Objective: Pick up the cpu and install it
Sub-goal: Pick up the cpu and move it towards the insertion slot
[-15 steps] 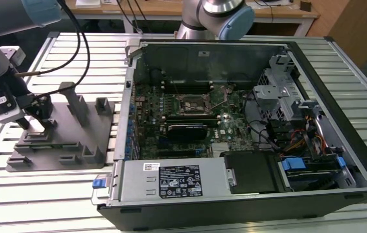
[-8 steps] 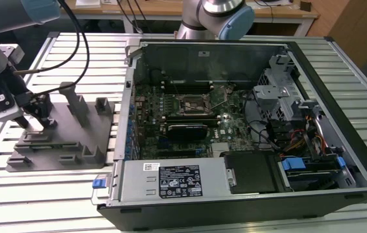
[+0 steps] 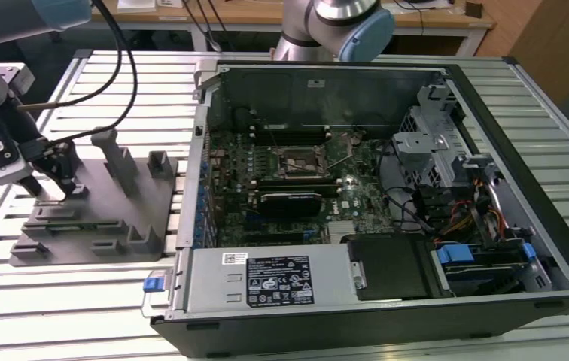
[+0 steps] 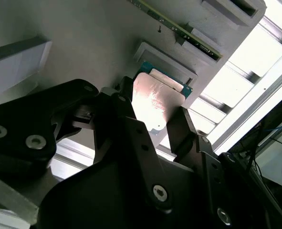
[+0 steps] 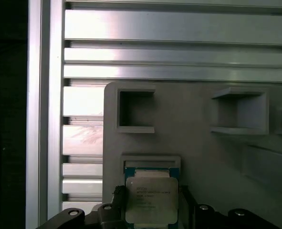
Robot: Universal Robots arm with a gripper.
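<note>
Second wrist view has the gripper [image 4: 152,117] low over the fixture [image 4: 83,43], its jaws set against two opposite edges of the cpu [image 4: 156,95], so they seem to pinch it, though I cannot judge how firmly. The first wrist view puts the cpu [image 5: 151,200] squarely between the jaws, with its far edge at the raised lip of its nest [image 5: 151,160], so it looks seated or barely clear of the fixture. The main risk is the grip, since the edges are thin and the pale top is smooth, and a light or uneven squeeze could let the chip pivot or slip out. If it tilts between the jaws, a corner could catch the nest lip and jam or twist. Beside the jaws, the exterior view shows upright posts [image 3: 124,162] that a sideways swing could clip. Well away from the jaws sits the case [image 3: 365,71] with its socket [image 3: 299,159], where a chip carried skewed would likely seat wrong and harm the contacts.
</note>
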